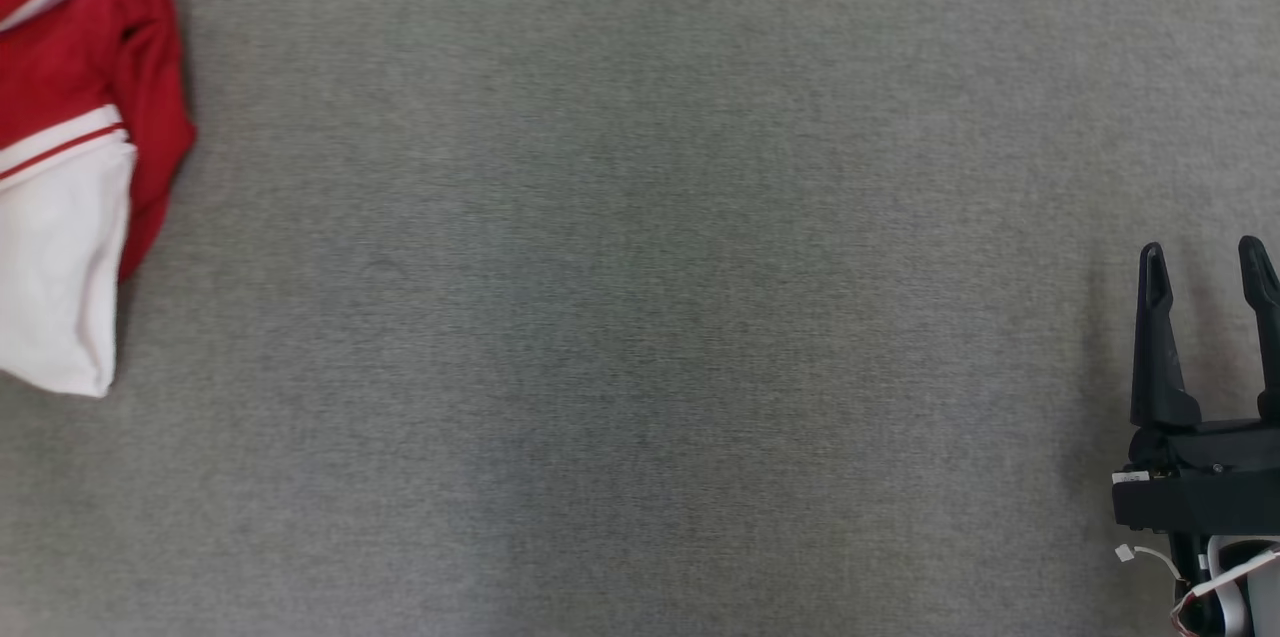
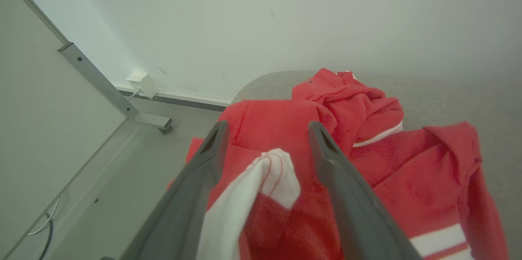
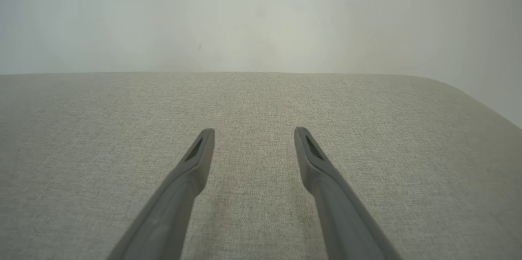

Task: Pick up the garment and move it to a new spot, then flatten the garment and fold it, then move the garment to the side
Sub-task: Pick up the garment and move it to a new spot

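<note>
Crumpled red garment (image 2: 408, 178), white panel, thin stripes: heaped beyond and between left gripper (image 2: 268, 128) jaws. Jaws wide apart, white fold rising in gap, unpinched. Right gripper (image 3: 253, 130) jaws spread, holding nothing, over grey table (image 3: 261, 101), well apart from garment.

Garment (image 1: 80, 117): red and white; bunched at the left edge, partly cut off there; lying on the surface
Right gripper (image 1: 1202, 252): lower right corner; dark fingers parted, pointing up; well apart from the garment
Surface (image 1: 640, 317): grey woven cloth
</note>
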You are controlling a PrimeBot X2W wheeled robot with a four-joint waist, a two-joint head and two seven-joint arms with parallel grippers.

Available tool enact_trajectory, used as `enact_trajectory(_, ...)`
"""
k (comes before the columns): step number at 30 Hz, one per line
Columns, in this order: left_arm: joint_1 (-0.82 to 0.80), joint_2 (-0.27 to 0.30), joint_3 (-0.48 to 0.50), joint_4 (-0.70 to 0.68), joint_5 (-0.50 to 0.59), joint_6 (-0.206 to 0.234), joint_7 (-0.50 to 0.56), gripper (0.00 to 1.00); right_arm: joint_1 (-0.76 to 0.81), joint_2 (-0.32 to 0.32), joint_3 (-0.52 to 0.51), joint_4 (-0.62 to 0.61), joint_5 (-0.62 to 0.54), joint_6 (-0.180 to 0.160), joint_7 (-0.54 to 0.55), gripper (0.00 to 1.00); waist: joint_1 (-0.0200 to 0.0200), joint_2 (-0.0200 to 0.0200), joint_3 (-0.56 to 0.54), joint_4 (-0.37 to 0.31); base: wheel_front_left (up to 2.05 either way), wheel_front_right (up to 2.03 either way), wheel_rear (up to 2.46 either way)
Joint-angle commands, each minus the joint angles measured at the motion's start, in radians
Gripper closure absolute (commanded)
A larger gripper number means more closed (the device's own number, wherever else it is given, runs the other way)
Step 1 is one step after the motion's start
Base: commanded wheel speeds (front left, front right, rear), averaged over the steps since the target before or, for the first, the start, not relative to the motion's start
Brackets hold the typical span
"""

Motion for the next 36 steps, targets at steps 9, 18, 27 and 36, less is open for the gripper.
enact_trajectory(9, -0.008, 0.041, -0.033, 0.179, -0.020, -0.016, 0.092, 0.00, -0.003, 0.012, 0.004, 0.004, -0.005, -0.002, 0.000, 0.00, -0.0003, -0.0003, 0.018, -0.040, 0.00, 0.00, 0.00)
enact_trajectory(18, -0.028, 0.061, -0.078, 0.231, -0.005, -0.016, -0.019, 1.00, -0.005, 0.017, 0.025, 0.025, 0.000, -0.002, 0.000, 0.00, -0.0003, -0.0003, -0.029, -0.034, 0.00, 0.00, 0.00)
enact_trajectory(27, -0.157, 0.080, -0.131, 0.132, 0.031, -0.012, -0.195, 1.00, 0.019, 0.048, 0.041, 0.062, 0.016, -0.002, 0.000, 0.00, -0.0003, -0.0003, -0.145, -0.013, 0.00, 0.00, 0.00)
enact_trajectory(36, -0.274, 0.019, -0.287, -0.127, 0.043, -0.029, -0.135, 1.00, 0.032, 0.105, 0.055, 0.089, 0.026, -0.002, 0.000, 0.00, -0.0003, -0.0003, -0.226, -0.078, 0.00, 0.00, 0.00)
